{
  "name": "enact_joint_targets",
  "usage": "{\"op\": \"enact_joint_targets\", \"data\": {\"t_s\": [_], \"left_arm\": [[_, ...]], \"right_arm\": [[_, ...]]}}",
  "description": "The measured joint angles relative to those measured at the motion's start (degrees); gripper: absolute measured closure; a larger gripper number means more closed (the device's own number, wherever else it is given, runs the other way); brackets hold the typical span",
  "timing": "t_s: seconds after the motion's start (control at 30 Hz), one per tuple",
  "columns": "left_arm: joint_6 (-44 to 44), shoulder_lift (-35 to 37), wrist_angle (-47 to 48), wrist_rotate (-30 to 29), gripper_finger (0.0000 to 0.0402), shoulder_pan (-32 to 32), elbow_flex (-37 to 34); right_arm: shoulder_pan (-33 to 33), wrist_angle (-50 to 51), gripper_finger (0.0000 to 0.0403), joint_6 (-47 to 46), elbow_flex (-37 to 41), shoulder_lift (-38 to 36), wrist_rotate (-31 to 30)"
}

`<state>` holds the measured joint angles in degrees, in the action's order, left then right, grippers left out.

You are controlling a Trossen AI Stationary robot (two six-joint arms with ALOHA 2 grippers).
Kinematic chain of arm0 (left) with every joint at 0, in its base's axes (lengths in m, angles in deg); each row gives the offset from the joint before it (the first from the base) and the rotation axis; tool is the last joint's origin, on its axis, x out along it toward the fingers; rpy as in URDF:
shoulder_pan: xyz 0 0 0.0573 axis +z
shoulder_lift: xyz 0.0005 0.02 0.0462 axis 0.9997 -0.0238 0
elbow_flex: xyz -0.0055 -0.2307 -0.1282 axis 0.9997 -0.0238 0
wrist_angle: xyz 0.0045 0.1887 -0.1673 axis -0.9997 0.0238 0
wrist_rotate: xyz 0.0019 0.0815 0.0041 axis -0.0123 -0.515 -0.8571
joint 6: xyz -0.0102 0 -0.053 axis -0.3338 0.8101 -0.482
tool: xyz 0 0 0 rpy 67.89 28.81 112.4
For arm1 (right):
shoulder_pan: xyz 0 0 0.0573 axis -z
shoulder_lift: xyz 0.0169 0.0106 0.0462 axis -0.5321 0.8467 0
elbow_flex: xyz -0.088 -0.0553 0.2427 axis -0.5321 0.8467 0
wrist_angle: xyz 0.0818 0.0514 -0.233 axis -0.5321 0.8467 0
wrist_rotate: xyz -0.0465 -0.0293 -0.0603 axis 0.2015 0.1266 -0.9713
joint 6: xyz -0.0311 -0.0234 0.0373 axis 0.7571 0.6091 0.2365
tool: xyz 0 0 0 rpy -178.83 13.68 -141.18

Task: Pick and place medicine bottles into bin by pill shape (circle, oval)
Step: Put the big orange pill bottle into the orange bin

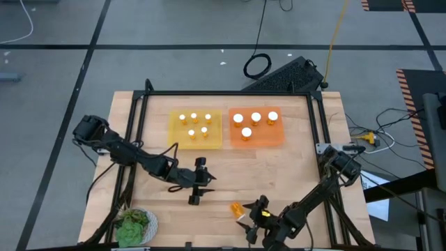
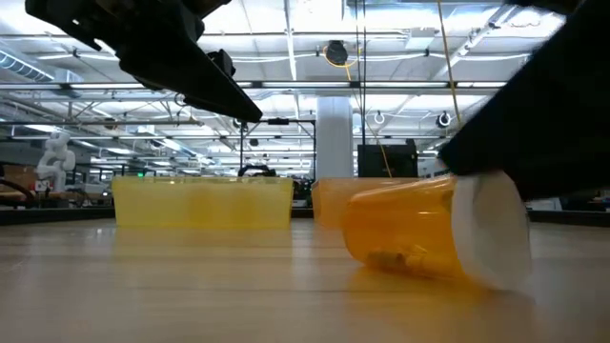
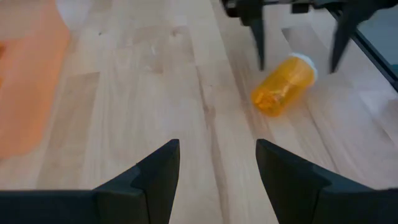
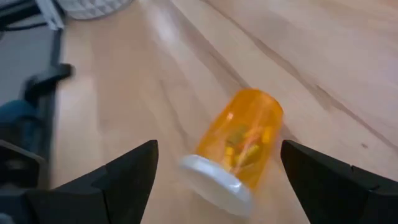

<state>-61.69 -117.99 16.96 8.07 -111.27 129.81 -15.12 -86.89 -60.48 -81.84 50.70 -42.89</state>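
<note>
- One medicine bottle [image 1: 237, 208] lies on its side on the table [image 1: 293, 164], near the front edge, right of centre. In the right wrist view we see the amber body with pills inside and the white cap [image 4: 214, 180] on one end.
- Right gripper [image 1: 254, 218] sits just beside that bottle, fingers spread wide with the bottle [image 4: 239, 146] between and ahead of them. Not touching it.
- Left gripper [image 1: 198, 183] is over mid-table, well apart from the bottle, jaws open and empty. Its wrist view shows the bottle [image 3: 283, 85] farther off, with the right arm's fingers either side of it.
- Yellow bin [image 1: 196, 129] at the back holds five narrow-capped bottles, standing.
- Orange bin [image 1: 256, 127], just right of the yellow one, holds four wider-capped bottles, standing.
- Low view: the loose bottle [image 2: 434, 229] is on its side in front of both bins, cap toward the right.
- Green leafy object [image 1: 134, 224] sits at the front-left corner.
</note>
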Motion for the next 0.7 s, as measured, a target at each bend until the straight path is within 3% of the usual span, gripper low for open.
{"op": "enact_joint_targets", "data": {"t_s": [0.4, 0.7], "left_arm": [[0.0, 0.0, 0.32, 0.0, 0.0186, -0.28, 0.0], [-0.17, 0.0, 0.3, 0.0, 0.0186, -0.28, 0.0]], "right_arm": [[2.22, 5.11, 0.0081, -3.8, 0.05, 1.5, 3.08], [2.23, 9.99, 0.0144, -3.62, 0.05, 1.45, 2.98]]}}
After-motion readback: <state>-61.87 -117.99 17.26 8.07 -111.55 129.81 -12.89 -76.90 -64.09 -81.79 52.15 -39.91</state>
